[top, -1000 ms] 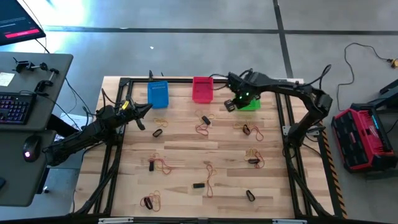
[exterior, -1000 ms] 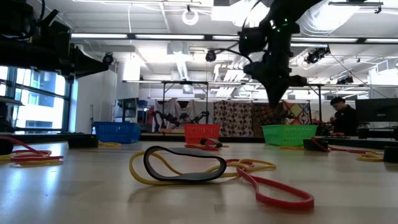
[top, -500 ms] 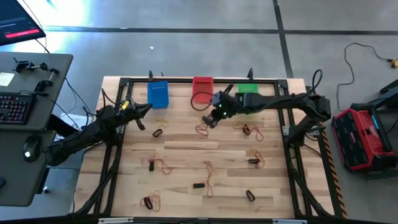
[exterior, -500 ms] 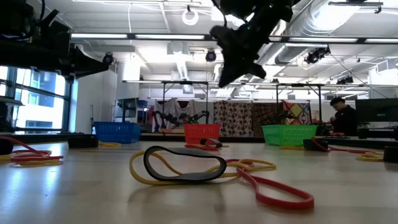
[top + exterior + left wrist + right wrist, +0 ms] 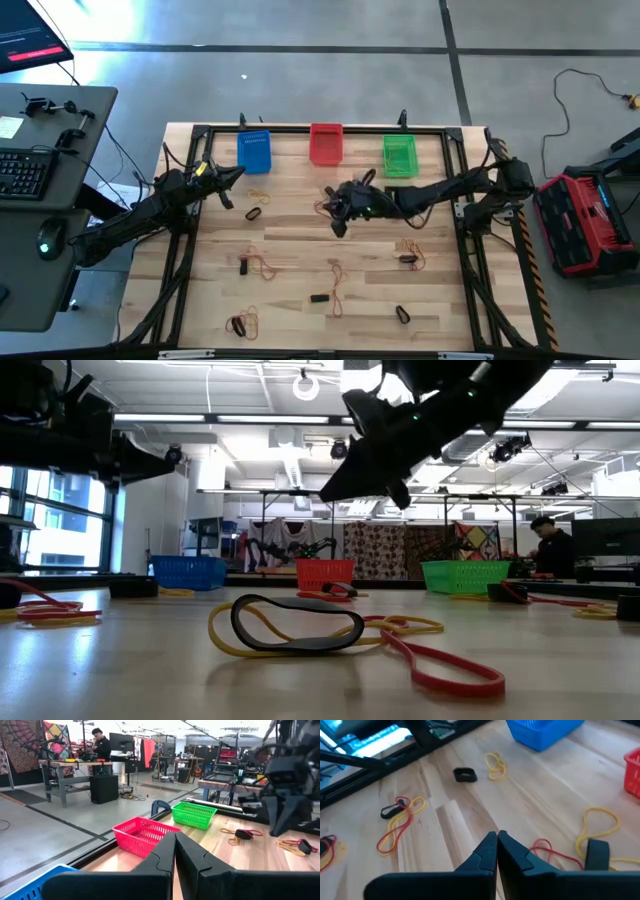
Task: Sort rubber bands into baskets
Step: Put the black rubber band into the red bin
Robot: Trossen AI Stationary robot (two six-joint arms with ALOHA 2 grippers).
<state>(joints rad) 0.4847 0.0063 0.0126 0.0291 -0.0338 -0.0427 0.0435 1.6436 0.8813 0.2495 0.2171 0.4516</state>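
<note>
L arm sits parked at the surface's point(image 5: 300, 240) left edge, left gripper point(image 5: 226, 190) pinched closed on nothing, just beside the blue basket point(image 5: 254, 152). Prob waiting there so it stays clear of the centre work zone.

Baskets line the far edge in a row: blue, then red basket point(image 5: 325, 143), then green basket point(image 5: 399, 155). All three are side by side w/ gaps between, likely so each colour gets a clear drop target. Can't tell what's inside from above.

Rubber bands are scattered in small mixed clumps across the surface: a black loop point(image 5: 253, 212) near the left arm, a red/yellow clump point(image 5: 258, 264) further front, another clump point(image 5: 243, 323) at the front-left corner, a black piece w/ red and yellow loops point(image 5: 327, 295) mid-front, and a clump point(image 5: 408, 252) on the right. Still plenty to sort, so the task looks early-to-mid.

R arm reaches in from the right edge, stretched low over the middle. Right gripper point(image 5: 338, 208) has its fingers pressed together, empty, hovering above the red and yellow bands point(image 5: 560, 851) w/ a black band point(image 5: 597, 851) in front of the red basket. Judging by that, it's lining up on this clump for the next pick; it needs to open first.
</note>
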